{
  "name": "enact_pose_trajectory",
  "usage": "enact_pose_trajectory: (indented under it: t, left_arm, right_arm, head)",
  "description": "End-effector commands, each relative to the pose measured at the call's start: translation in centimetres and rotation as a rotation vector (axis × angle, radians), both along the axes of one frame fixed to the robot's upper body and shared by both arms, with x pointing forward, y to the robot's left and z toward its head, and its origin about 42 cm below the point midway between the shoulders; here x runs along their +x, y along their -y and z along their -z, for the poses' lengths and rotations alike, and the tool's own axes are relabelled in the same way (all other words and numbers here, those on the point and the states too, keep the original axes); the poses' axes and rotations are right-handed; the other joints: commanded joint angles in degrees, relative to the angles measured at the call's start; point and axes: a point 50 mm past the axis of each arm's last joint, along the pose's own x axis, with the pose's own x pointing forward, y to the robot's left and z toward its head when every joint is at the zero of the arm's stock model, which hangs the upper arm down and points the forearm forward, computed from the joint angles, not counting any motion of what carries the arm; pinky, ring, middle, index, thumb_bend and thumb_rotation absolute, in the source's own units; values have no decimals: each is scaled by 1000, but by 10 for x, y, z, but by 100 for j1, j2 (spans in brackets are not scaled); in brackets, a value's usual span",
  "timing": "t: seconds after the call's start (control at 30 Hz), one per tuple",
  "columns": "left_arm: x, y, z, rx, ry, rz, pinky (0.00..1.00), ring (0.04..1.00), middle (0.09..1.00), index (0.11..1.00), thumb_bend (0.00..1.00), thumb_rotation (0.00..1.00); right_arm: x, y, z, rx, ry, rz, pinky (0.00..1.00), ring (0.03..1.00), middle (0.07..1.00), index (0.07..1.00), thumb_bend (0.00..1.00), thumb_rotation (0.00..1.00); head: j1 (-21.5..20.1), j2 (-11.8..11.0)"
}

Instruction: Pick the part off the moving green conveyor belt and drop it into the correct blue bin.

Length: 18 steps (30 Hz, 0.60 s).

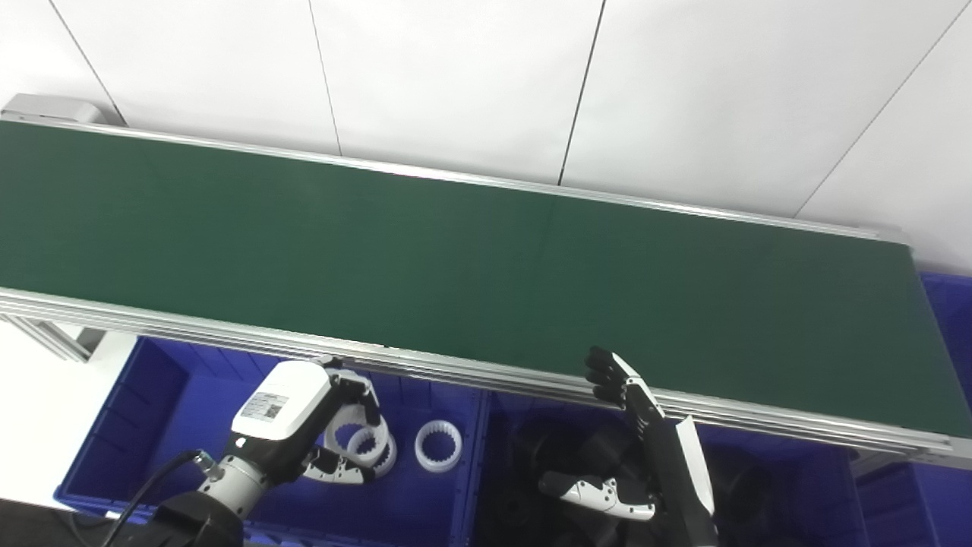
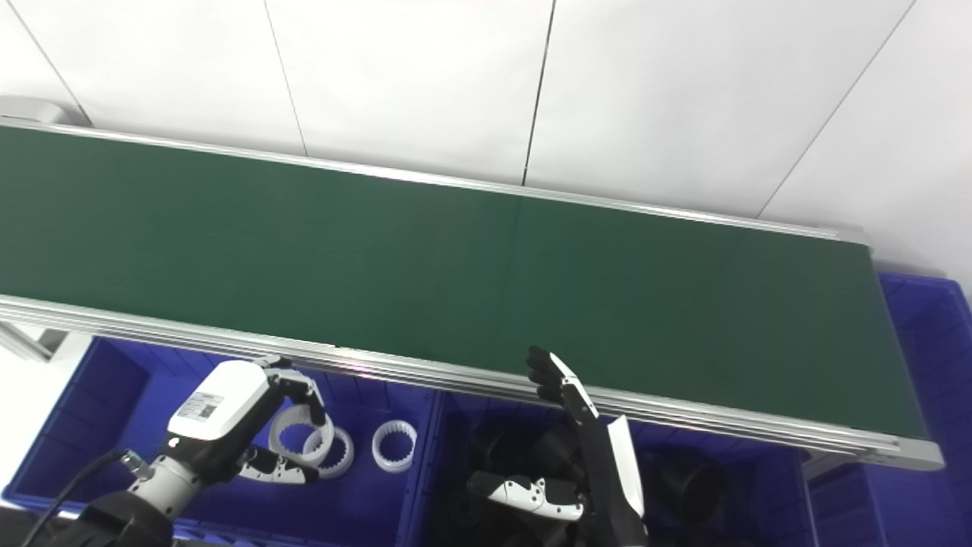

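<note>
Left hand (image 1: 304, 425) curled round white ring (image 1: 351, 434) over left bin (image 1: 152, 410); right hand (image 1: 645, 456) open, empty, over right bin (image 1: 790, 486), below belt (image 1: 456, 266).

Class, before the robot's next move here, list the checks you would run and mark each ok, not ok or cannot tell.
1. Left hand holds a white ring over the left blue bin: ok.
2. That bin already holds white rings, matching: ok.
3. Right hand open, holding nothing: ok.
4. Green conveyor belt carries a part: not ok, none visible.
5. Belt moving: cannot tell.
</note>
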Motion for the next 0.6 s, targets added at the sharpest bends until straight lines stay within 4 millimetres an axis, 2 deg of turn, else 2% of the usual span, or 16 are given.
enact_pose_trajectory:
  t: [0.0,0.07,0.2,0.33,0.4,0.43,0.47,0.57]
  left_arm:
    - [9,1,-15,37,30,16,1000,945,882,736,781,439]
    - [8,-1,-17,27,21,11,1000,959,906,790,844,503]
    - [6,-6,-19,-82,3,1,1000,969,937,850,920,514]
    - [3,-11,-23,-397,0,-26,987,951,941,876,978,455]
    - [1,-10,-24,-558,-7,-28,915,923,919,867,994,438]
    - [1,-9,-24,-626,-6,-24,842,898,899,858,989,421]
    - [1,-5,-24,-716,-2,-11,817,883,885,851,981,409]
    - [2,3,-20,-956,-15,5,777,831,835,810,955,346]
  right_arm:
    - [3,-3,-11,23,45,3,788,828,851,873,957,372]
    - [3,-4,-11,15,47,5,778,824,849,871,958,379]
    - [2,-4,-12,7,47,7,771,819,848,870,962,394]
    - [1,-4,-14,-9,48,3,754,809,842,864,960,405]
    - [1,-3,-14,-11,53,-2,749,804,838,862,958,400]
    - [1,-3,-14,-13,56,-5,743,799,835,860,952,396]
    - [1,-3,-14,-19,58,-10,742,797,834,860,951,397]
    - [0,-4,-14,-36,46,-17,739,796,839,861,956,417]
  head:
    - [6,1]
    - [-45,17]
    - [-109,36]
    - [-226,68]
    - [-345,80]
    - [-345,80]
    - [-549,81]
    - [-778,87]
